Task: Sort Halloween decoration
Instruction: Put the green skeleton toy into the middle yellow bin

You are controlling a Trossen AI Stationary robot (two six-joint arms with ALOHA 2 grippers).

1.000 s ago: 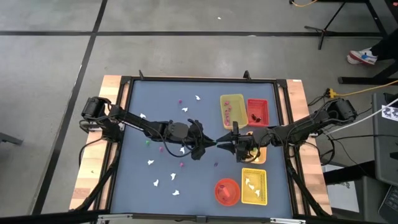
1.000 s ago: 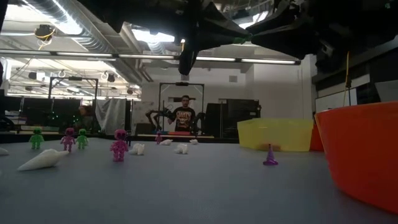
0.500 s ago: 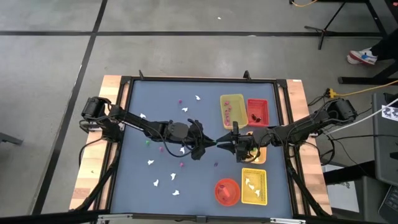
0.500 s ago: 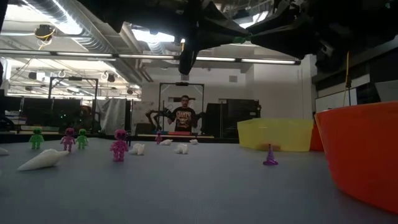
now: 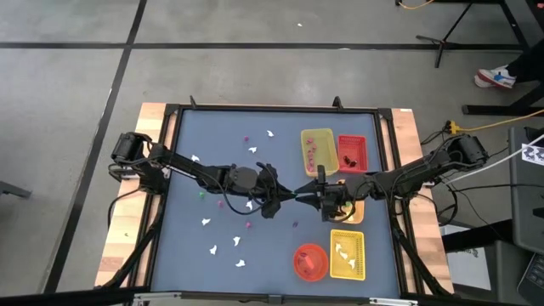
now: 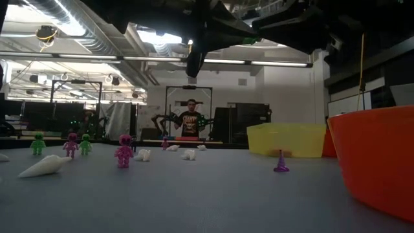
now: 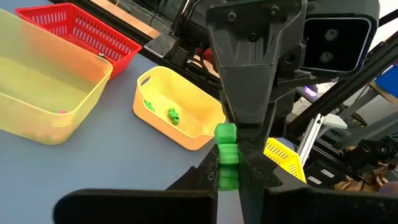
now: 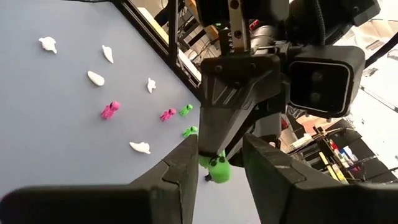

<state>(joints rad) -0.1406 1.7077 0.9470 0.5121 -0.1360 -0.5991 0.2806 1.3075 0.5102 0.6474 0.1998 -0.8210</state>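
Mid-table handover: my left gripper [image 7: 227, 177] is clenched on a tiny green figure [image 7: 227, 155], light, rigid and slick I judge, so my right gripper [image 8: 219, 163], fingers parted around its head, should pinch the exposed upper half.

No legible txt, labels or nos. anywhere.

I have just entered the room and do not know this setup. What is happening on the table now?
The two arms meet above the middle of the table, passing a small green figure. The left hand is shut on it, and the right hand has its fingers around it. Many white, pink and green pieces still lie unsorted beside the trays.
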